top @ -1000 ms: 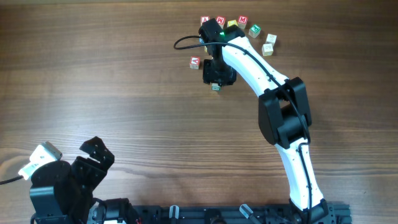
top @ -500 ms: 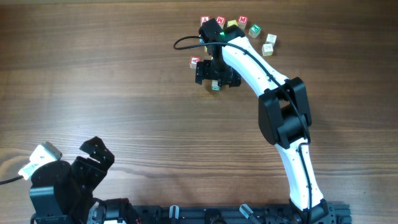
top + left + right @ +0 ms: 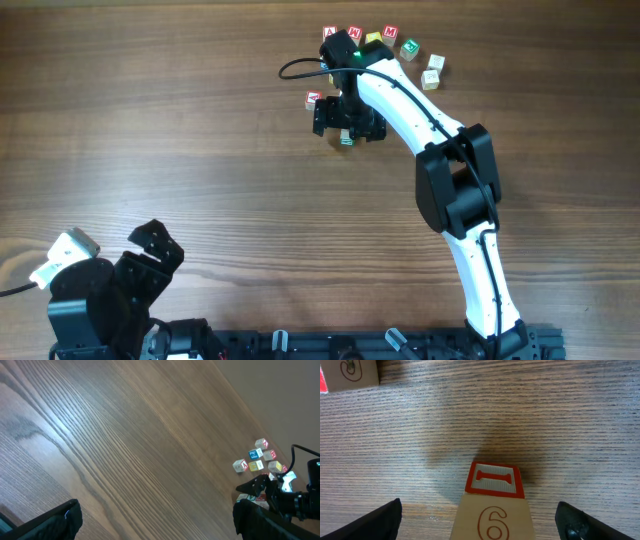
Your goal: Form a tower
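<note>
Overhead view: the right gripper (image 3: 347,125) hangs over the far middle of the table (image 3: 200,150), jaws spread wide and grasping nothing. The tower (image 3: 346,141) stands directly beneath it, between the two fingers. Only a sliver with green print shows past the tool body, so the number of cubes in it cannot be told here. A loose red-marked cube (image 3: 313,98) lies near the tower, partly covered by the gripper. A row of loose cubes (image 3: 390,34) sits farther back, behind the white arm. The left gripper (image 3: 155,250) is at the near left corner, well apart from every cube, jaws open and empty. Left wrist view: bare wood grain fills the space between the left gripper's dark fingers (image 3: 50,522), which stand wide apart with nothing between them. The loose cubes show small and far off beside the right arm; the tower can be partly made out there, at the right gripper's fingers. Right wrist view: the side of a lower cube in the tower (image 3: 495,479) is a red-framed face bearing a red I, and the pale cube stacked above it carries a red 6. The tower is centred between the right gripper's fingertips (image 3: 375,520), which sit at the lower corners with bare table on either side of it, no contact. A corner cube (image 3: 350,372), pale with an outlined character, lies at the upper left, apart from the tower.
</note>
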Controlling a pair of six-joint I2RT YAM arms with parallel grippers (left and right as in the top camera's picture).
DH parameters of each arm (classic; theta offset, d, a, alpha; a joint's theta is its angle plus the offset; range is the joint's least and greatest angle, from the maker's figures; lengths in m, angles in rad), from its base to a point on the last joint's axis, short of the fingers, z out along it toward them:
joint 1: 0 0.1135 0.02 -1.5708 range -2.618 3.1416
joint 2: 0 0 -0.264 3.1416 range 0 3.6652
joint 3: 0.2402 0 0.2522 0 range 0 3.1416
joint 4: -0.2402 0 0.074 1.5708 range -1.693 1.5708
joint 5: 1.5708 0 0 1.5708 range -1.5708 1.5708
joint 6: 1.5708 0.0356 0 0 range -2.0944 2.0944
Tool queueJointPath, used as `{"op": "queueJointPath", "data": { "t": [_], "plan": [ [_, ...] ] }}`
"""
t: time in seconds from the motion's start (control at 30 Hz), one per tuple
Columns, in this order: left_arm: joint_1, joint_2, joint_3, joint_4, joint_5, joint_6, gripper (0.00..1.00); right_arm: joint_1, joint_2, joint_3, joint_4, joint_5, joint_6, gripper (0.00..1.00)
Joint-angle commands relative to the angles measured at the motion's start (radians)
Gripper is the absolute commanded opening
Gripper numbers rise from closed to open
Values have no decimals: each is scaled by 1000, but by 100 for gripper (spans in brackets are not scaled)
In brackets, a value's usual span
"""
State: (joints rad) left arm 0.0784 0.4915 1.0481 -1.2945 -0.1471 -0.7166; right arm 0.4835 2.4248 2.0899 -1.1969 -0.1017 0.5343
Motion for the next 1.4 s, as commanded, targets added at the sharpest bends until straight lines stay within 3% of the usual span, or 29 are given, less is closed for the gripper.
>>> {"op": "queueJointPath", "data": {
  "t": [0.0, 0.2, 0.37, 0.57, 0.73, 1.37],
  "plan": [
    [-5, -4, -1, 3, 8, -2, 100, 4, -58, 42, -4, -11, 16, 98],
    [-5, -4, -1, 3, 8, -2, 100, 4, -93, 46, -27, 27, 16, 99],
    [-5, -4, -1, 3, 8, -2, 100, 15, -93, 46, -36, 36, 18, 83],
    [-5, -4, -1, 3, 8, -2, 100, 37, -92, 45, -37, 114, 44, 82],
    [-5, -4, -1, 3, 8, -2, 100, 37, -90, 45, -28, 136, 44, 69],
    [-5, -4, -1, 3, 8, -2, 100, 33, -42, 45, -13, 132, 42, 63]
  ]
}}
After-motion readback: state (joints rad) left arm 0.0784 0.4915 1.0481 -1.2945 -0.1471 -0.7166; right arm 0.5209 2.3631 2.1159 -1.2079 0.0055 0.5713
